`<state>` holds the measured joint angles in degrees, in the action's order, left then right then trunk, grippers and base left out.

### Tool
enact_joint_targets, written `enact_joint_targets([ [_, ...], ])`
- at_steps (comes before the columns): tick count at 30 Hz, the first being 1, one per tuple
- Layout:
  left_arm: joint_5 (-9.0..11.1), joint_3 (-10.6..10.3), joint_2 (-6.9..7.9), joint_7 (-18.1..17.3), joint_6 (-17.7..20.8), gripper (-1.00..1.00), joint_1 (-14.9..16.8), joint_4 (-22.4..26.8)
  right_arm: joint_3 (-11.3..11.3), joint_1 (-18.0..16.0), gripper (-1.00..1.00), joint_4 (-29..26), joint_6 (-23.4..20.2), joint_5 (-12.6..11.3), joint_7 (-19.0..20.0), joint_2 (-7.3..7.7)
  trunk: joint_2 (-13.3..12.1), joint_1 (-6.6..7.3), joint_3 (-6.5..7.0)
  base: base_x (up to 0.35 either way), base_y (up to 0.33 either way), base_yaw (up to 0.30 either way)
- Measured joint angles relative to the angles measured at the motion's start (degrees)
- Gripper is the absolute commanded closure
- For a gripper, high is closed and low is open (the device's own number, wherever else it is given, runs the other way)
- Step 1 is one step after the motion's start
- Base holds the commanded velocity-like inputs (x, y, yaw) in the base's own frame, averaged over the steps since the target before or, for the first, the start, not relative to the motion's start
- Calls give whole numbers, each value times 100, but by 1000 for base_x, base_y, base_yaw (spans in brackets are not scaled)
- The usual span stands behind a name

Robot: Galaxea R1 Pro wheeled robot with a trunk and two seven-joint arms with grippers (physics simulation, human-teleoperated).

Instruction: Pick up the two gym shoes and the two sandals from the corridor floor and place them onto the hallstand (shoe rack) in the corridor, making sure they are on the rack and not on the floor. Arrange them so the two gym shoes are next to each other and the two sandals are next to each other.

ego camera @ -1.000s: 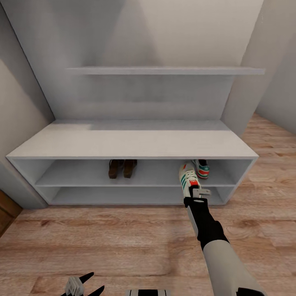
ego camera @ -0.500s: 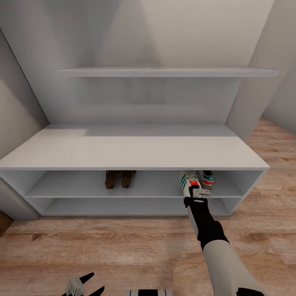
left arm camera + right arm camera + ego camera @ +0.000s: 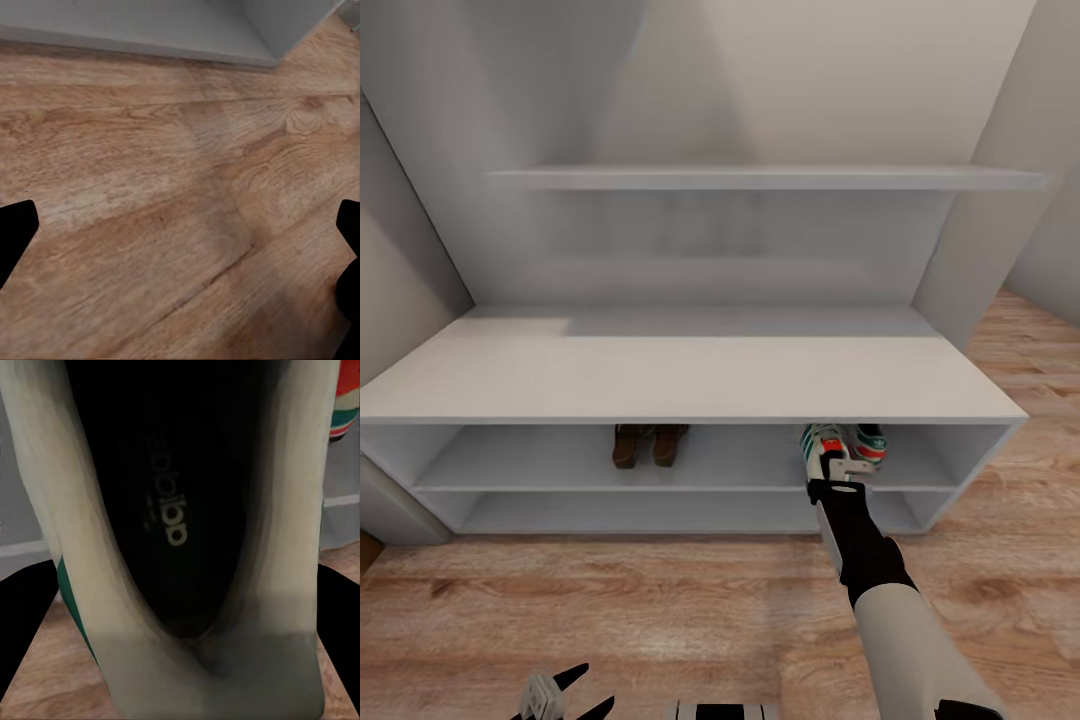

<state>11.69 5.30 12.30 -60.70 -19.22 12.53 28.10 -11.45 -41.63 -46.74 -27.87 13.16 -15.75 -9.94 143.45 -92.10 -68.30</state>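
Right arm holds a gym shoe at the open upper shelf of the hallstand.

In the head view the right gripper [image 3: 838, 470], right of centre and low in the frame, has its fingers closed on the held gym shoe [image 3: 818, 445], whose toe reaches just under the top board of the hallstand [image 3: 660, 375]. The second gym shoe [image 3: 866, 441] lies on the same shelf just to its right, close beside it. The two sandals [image 3: 648, 443] stand side by side further left on that shelf, near the middle. The right wrist view looks down into the dark inside of the held gym shoe [image 3: 180, 510]. The left gripper [image 3: 560, 695] sits at the bottom left edge, its fingers spread apart above the corridor floor [image 3: 180, 210].
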Motion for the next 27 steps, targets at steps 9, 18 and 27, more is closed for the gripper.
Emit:
enact_joint_targets([
  [9,1,2,0,-1,0,-100,0,0,0,0,100,-3,0,1,0,0,0,-2,0,124,0,0],
  [18,0,0,0,2,0,-100,0,8,-7,0,100,12,0,0,0,0,0,-2,0,7,0,0],
  [27,1,6,8,3,-2,-100,0,17,-9,1,100,-8,1,-6,-8,0,6,-16,-135,0,0,0],
])
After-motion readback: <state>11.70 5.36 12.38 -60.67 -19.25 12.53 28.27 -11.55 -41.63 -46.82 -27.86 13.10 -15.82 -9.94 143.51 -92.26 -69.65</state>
